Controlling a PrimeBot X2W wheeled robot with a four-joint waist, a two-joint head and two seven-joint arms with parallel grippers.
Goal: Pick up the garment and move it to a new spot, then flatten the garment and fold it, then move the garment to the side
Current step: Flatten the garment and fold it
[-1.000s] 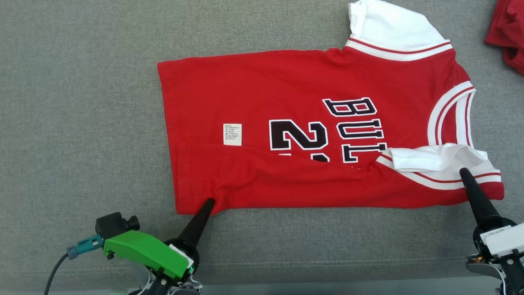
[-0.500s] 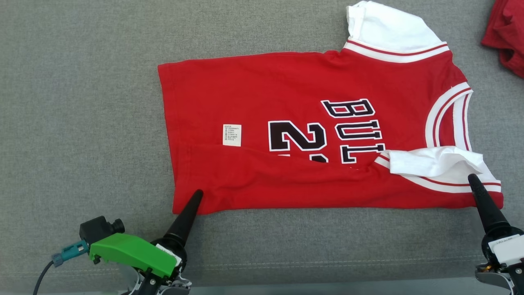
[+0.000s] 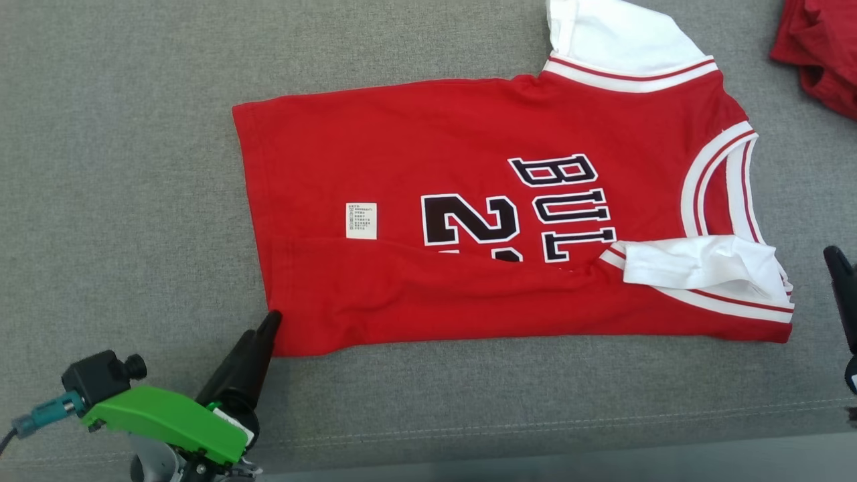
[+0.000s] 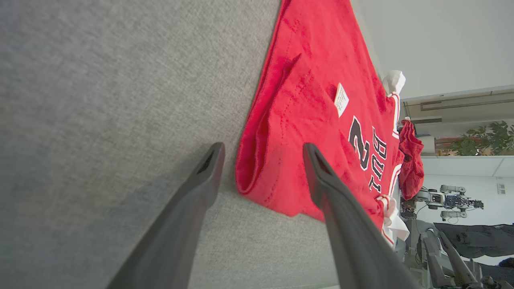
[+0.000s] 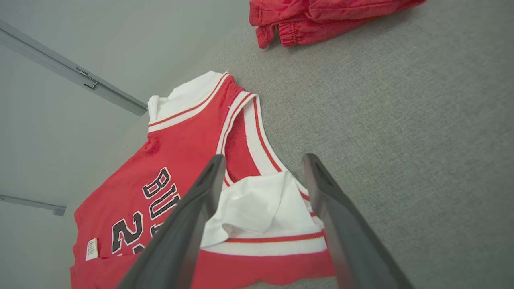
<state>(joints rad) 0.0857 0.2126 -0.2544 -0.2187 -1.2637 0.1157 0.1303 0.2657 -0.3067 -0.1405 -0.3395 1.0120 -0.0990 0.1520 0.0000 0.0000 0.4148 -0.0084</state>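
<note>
Red jersey (image 3: 402,134), near edge folded; left end effector (image 4: 263,145), right end effector (image 5: 263,155) wide.

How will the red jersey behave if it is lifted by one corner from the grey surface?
The red jersey is probably floppy: its near edge is folded over and creased, so it would likely hang and sag. It looks thin and light, lying flat on the grey surface. The white sleeve, already crumpled, may well flop loose.
</note>
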